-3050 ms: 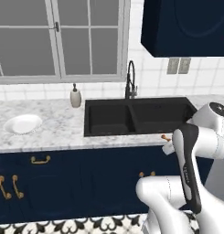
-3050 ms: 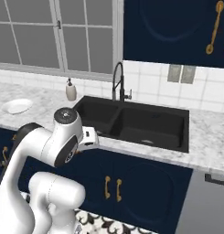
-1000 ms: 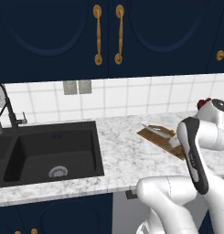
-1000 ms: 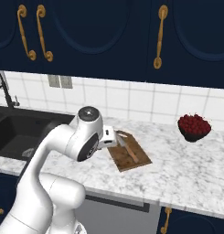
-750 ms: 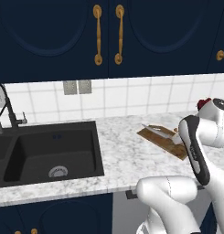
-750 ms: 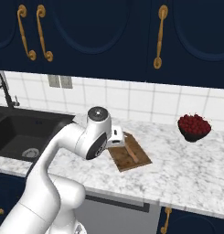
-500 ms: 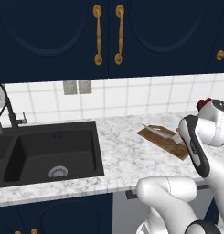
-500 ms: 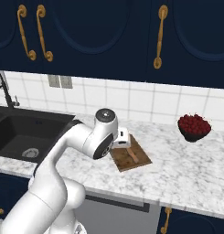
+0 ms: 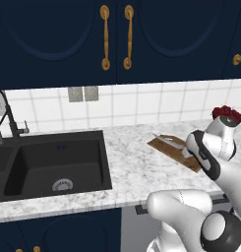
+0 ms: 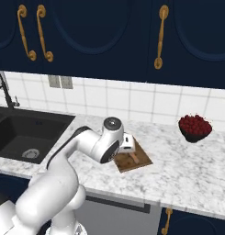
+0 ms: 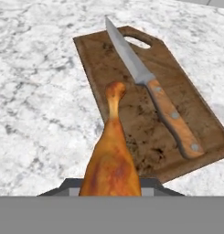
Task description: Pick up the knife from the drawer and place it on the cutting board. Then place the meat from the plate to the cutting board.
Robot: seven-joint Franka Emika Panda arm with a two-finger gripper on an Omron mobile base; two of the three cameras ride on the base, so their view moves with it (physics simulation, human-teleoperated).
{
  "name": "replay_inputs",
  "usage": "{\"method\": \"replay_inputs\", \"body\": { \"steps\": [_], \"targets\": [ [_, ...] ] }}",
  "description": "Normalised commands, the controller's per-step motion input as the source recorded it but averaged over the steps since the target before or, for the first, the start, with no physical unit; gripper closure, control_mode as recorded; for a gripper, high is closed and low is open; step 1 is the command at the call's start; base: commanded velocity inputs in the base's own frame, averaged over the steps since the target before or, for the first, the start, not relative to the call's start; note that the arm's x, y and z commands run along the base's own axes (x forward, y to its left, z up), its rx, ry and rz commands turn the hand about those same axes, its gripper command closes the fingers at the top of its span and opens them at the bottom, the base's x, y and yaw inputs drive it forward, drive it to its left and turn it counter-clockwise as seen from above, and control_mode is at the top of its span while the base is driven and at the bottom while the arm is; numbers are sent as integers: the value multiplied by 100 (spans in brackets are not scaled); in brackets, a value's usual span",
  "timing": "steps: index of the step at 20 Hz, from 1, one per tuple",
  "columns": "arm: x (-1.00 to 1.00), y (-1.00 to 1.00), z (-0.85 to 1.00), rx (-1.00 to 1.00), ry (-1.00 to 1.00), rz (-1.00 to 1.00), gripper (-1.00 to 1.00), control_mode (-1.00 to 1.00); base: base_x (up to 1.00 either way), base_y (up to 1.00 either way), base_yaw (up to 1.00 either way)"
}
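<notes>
Marble counter (image 11: 35, 91) – knife (image 11: 152, 93) on cutting board (image 11: 104, 55); meat (image 11: 112, 157) hides fingertips.

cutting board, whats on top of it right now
The knife lies flat on the cutting board, blade toward the handle hole. The meat hangs over its near edge in the tool, hiding some of the board beneath.

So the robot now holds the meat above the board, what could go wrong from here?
1. The knife already lies along the cutting board, leaving bare wood mostly on one side. Lowered carelessly, the meat could land on the blade or handle.
2. In the hand view the meat hangs over the board's edge beside the marble counter. Released here, it may drop partly off the board or roll onto the counter.
</notes>
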Motion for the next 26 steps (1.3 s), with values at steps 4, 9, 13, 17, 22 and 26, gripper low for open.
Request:
{"method": "replay_inputs", "body": {
  "steps": [4,9,13,17,22,26],
  "targets": [
    [32,-13,-33,0,0,0,100,-100,0,0,0],
    [34,-12,-30,0,0,0,100,-100,0,0,0],
    [34,-14,-22,0,0,0,100,-100,0,0,0],
    [35,-13,-19,0,0,0,-100,-100,0,0,0],
    [32,0,-10,0,0,0,-100,-100,0,0,0],
    [13,-3,0,0,0,0,-100,-100,0,0,0]
  ]
}}
